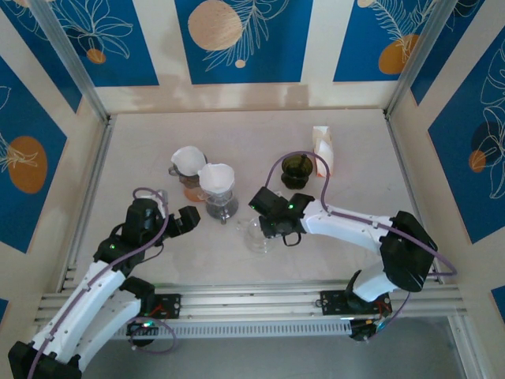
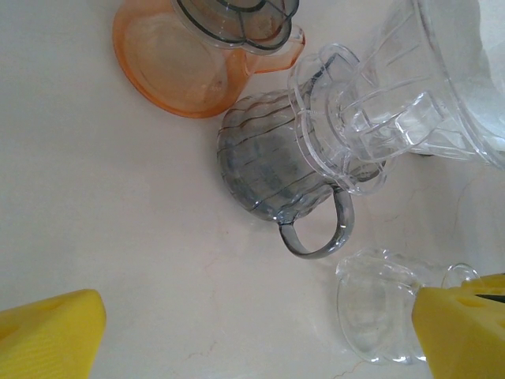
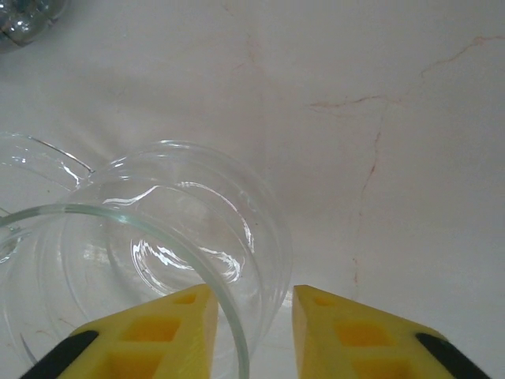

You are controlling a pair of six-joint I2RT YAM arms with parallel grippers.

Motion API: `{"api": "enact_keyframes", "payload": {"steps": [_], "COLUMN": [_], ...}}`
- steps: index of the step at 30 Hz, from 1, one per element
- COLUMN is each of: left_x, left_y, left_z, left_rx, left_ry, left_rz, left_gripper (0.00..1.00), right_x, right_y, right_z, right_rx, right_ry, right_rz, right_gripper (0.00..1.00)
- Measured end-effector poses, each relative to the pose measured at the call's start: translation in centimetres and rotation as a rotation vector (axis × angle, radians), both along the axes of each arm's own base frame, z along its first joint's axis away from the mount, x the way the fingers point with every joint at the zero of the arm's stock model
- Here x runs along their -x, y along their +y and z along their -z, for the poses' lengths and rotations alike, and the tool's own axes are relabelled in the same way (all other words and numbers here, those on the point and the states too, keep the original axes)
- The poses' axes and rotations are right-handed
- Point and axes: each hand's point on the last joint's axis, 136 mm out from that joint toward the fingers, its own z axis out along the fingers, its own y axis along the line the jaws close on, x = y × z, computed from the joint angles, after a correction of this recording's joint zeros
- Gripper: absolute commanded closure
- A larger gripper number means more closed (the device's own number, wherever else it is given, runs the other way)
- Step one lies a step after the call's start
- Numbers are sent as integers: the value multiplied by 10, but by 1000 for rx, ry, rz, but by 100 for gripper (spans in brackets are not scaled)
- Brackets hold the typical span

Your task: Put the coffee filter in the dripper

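Two white coffee filters sit in drippers at mid-table: one (image 1: 188,160) over an orange cup (image 2: 177,67), the other (image 1: 217,178) in a clear dripper (image 2: 379,118) on a smoky grey server (image 2: 272,170). A dark green dripper (image 1: 297,168) stands without a filter further right. A stack of white filters (image 1: 323,148) leans behind it. My left gripper (image 1: 189,219) (image 2: 256,328) hangs open just left of the grey server, nothing between its fingers. My right gripper (image 1: 264,227) (image 3: 255,308) is open, its fingers astride the wall of a clear glass cup (image 3: 158,237) (image 1: 256,234).
The clear glass cup (image 2: 379,316) lies close to the grey server's handle (image 2: 323,237). Side walls with metal posts bound the pale table (image 1: 142,142) on the left, right and back. Bare table lies in front of both grippers.
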Motion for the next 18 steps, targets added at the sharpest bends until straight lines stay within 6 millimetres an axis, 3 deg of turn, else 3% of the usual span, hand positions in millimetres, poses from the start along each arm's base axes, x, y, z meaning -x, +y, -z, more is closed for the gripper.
{"api": "enact_keyframes", "payload": {"steps": [4,9,14,18], "left_x": [-1,-2,-2,-2], "left_y": [0,-1,-2,-2], "left_z": [-1,-2,-1,-2], "left_rx": [1,5,11,16], "left_ry": [-4,-13,-15,-19], "left_rz": [0,0,3,3], "left_gripper": [0,0,0,0], "right_x": [-12,-58,-114,-150], "right_y": [-9,-47,-98,-117], "right_z": [-17,-40,-34,-26], "right_rx": [-55,-172,-254,-290], "right_ry": [-30,-81,-81,-74], "right_rz": [48,253,524,640], "right_gripper": [51,46,46,46]}}
